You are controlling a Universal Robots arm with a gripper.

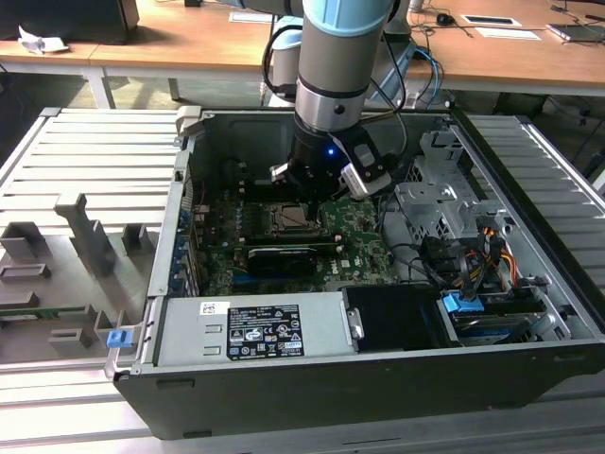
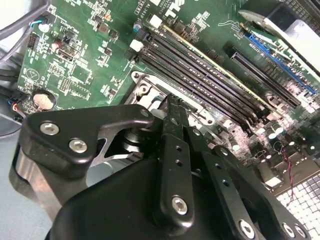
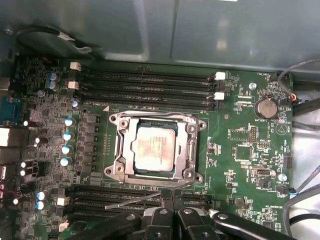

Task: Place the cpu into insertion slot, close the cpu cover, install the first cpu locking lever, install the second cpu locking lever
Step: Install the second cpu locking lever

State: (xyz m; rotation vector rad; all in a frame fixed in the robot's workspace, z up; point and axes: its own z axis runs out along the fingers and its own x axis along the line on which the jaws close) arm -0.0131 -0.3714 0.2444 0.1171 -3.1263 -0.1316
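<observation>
Chip seated, cover down, gripper at the socket's edge

Case (image 1: 378,378) of dark sheet metal lies open on a ribbed grey table (image 1: 85,151), holding a green circuit board (image 3: 240,150) ridged with long black memory slots (image 3: 150,82). The arm (image 1: 336,76), a grey and blue cylinder, reaches straight down into the case. In the first wrist view the square insertion slot (image 3: 112,167) shows its silvery rim; the cpu cover (image 3: 190,145), a thin metal frame, lies flat over it, and the cpu (image 3: 152,150), dull silver and square, sits in the window. The black gripper (image 3: 167,195) has its fingertips pressed together with nothing visible between them, just beside the socket's rim and a thin wire lever (image 3: 132,201).
</observation>
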